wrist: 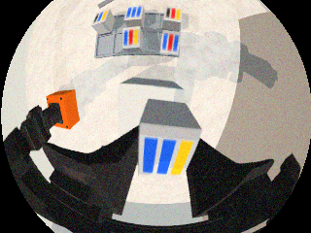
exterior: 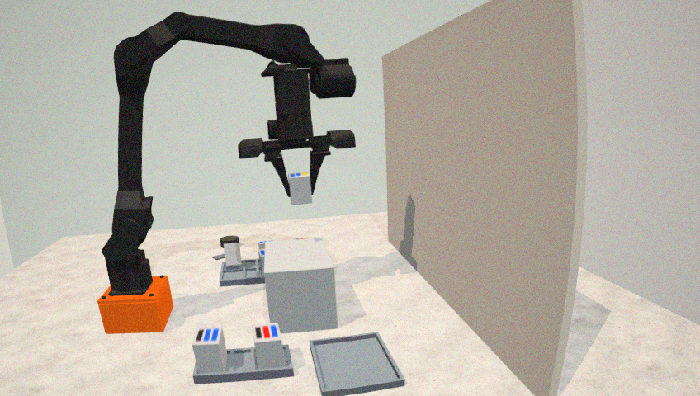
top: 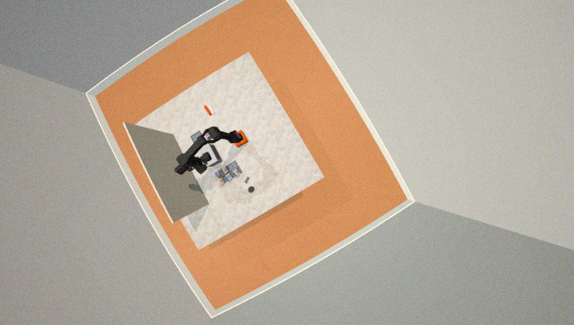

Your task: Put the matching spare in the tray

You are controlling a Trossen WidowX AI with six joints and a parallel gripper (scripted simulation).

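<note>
My gripper (exterior: 300,195) (wrist: 163,131) is shut on a grey block with blue, blue and yellow bars on top. This held block (exterior: 300,186) (wrist: 165,156) hangs high above the table, beyond the grey box in the exterior view. The square grey tray (exterior: 356,364) (top: 195,136) lies low at the front, well away from the gripper, with nothing in it. The front rack (exterior: 245,375) holds a black-blue-blue block (exterior: 208,355) and a black-red-blue block (exterior: 268,351). The far rack (wrist: 104,47) holds several barred blocks. I cannot make out a mounted unit or a code on its back.
The large grey box (exterior: 300,300) stands between the far rack and the tray. A tall tan panel (exterior: 481,162) (top: 161,172) stands to the right in the exterior view. A black disc (top: 251,189) and a small grey piece (top: 247,179) lie beyond the far rack.
</note>
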